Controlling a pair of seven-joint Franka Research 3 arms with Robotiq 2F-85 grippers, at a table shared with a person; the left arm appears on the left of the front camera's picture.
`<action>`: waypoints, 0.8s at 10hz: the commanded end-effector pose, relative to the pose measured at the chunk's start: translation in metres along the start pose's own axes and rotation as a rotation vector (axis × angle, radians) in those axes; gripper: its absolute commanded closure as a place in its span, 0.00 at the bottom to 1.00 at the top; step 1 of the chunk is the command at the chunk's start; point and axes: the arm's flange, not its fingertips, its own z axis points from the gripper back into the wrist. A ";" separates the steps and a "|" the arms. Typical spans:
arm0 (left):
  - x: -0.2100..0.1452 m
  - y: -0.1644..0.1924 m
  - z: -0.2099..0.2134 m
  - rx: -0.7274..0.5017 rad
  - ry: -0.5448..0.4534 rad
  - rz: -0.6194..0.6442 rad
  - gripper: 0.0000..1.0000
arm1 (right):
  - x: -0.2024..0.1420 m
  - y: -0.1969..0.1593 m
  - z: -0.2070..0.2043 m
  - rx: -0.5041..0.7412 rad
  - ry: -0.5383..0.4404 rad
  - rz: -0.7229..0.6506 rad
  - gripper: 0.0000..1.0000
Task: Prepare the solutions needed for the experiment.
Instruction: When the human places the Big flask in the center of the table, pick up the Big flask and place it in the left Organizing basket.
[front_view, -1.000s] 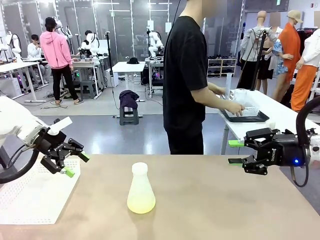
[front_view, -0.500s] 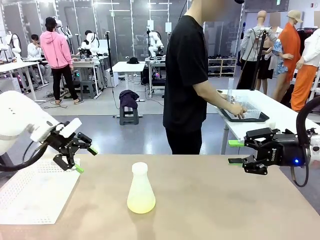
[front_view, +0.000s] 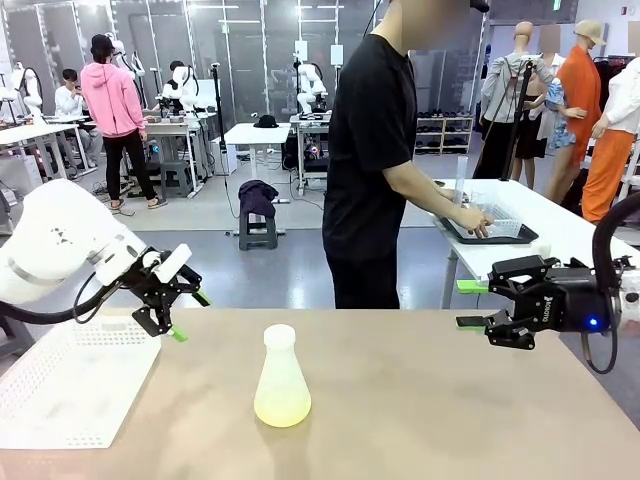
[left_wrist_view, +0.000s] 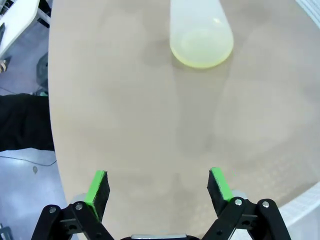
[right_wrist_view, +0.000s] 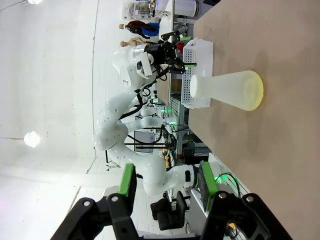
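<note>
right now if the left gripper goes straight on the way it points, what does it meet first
Probably the table top: the flask stands farther ahead of the open left gripper, slightly off centre, with bare table between. Depth is unclear.

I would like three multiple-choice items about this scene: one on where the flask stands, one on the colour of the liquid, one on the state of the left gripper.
1. Where does the flask stand?
A. on the white tray
B. on the bare table, between the arms
C. in the person's hand

2. What colour is the liquid in it?
A. pale yellow
B. dark blue
C. red

3. How is the left gripper?
A. shut on the flask
B. shut, empty
C. open, empty

Answers:
1 B, it stands upright on the tan table, apart from the tray.
2 A, a shallow yellowish layer at the bottom.
3 C, its green pads stand wide apart with nothing between.
</note>
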 end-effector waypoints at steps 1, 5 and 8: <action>-0.006 0.036 -0.011 -0.046 -0.098 0.009 0.00 | 0.000 0.001 -0.001 0.004 -0.002 0.006 0.36; -0.006 0.065 -0.044 -0.152 -0.172 -0.045 0.00 | 0.000 0.001 -0.001 0.004 -0.002 0.006 0.36; -0.005 0.043 -0.043 -0.098 -0.193 -0.030 0.00 | 0.000 0.001 -0.001 0.004 -0.002 0.006 0.36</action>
